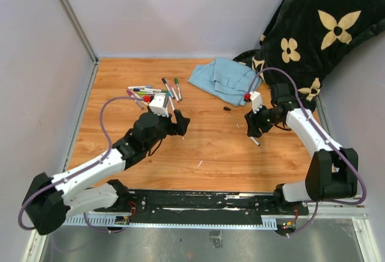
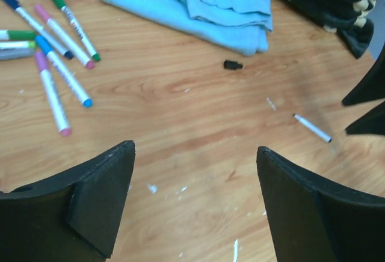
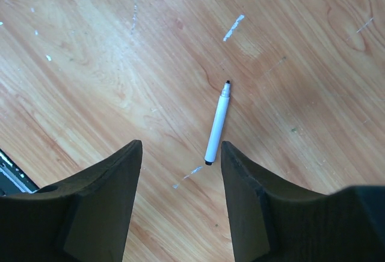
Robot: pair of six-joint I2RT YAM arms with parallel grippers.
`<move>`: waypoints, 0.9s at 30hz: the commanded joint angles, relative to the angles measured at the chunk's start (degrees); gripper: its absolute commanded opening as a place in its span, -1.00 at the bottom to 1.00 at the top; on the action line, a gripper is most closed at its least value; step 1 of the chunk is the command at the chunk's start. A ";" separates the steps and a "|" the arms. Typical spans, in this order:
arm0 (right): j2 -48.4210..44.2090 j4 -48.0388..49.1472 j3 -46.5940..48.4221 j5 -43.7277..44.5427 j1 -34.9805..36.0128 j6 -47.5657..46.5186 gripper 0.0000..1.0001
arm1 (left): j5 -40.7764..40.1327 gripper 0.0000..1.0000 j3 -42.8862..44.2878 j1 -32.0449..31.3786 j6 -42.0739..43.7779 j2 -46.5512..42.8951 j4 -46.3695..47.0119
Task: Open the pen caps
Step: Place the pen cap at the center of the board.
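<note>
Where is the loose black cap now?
In the top view the black cap lies on the table, right of centre, by the near edge of the blue cloth, beyond the uncapped marker.

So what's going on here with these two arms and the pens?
Two robot arms are taking caps off markers. One white marker lies uncapped on the table below the open right gripper, and a black cap sits loose near the blue cloth. The left gripper is open and empty. Several capped markers wait in a pile.
</note>
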 commanded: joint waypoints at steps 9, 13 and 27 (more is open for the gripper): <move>-5.05 -2.96 0.05 -6.39 -0.93 -3.20 0.13 | -1.08 0.80 -9.94 2.56 4.86 -10.12 -1.18; -5.13 -3.21 0.02 -6.65 -0.88 -3.37 0.13 | 1.61 0.80 -6.64 5.57 5.58 -4.66 -3.53; -5.44 -3.64 0.25 -7.63 -0.88 -3.73 0.13 | 7.08 0.70 5.96 18.82 9.99 15.17 -9.70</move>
